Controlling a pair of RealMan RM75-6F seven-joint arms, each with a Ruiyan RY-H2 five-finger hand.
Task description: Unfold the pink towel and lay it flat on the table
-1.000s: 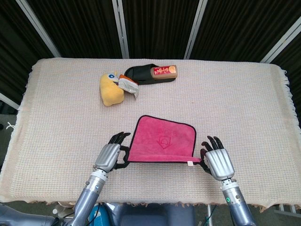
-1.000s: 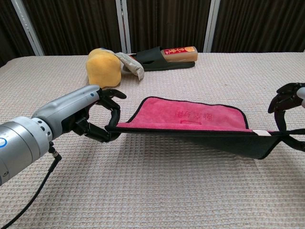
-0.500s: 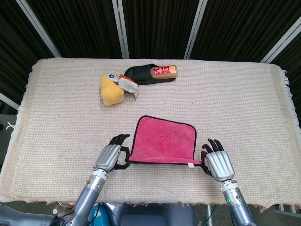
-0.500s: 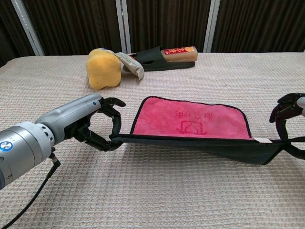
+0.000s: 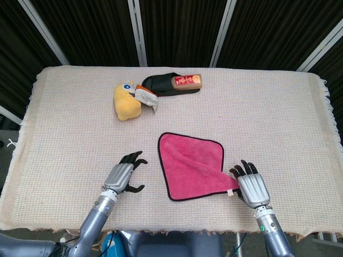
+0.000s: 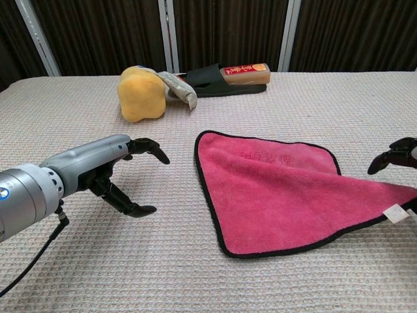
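Towel, pink (image 5: 194,166) with a dark border, lies spread open on the cream woven table cover (image 5: 278,107), near the table's 6 o'clock edge and just right of centre. Its surface shows soft wrinkles, and its corner at 4 o'clock, bearing a small white tag (image 6: 395,212), reaches the right hand (image 5: 252,184). That hand's dark fingertips (image 5: 242,169) meet this corner, but whether they pinch the cloth cannot be told from either view. The left hand (image 5: 122,178) sits at the towel's 9 o'clock, apart from the cloth, with fingers spread and curved and nothing between them; the chest view shows thumb and fingers (image 6: 151,147) gaping wide above the cover. At the table's 11 o'clock lies a yellow plush toy (image 5: 126,101), and just beside it at 12 o'clock a black slipper (image 5: 170,84) with a red and orange packet (image 5: 186,80) resting on it
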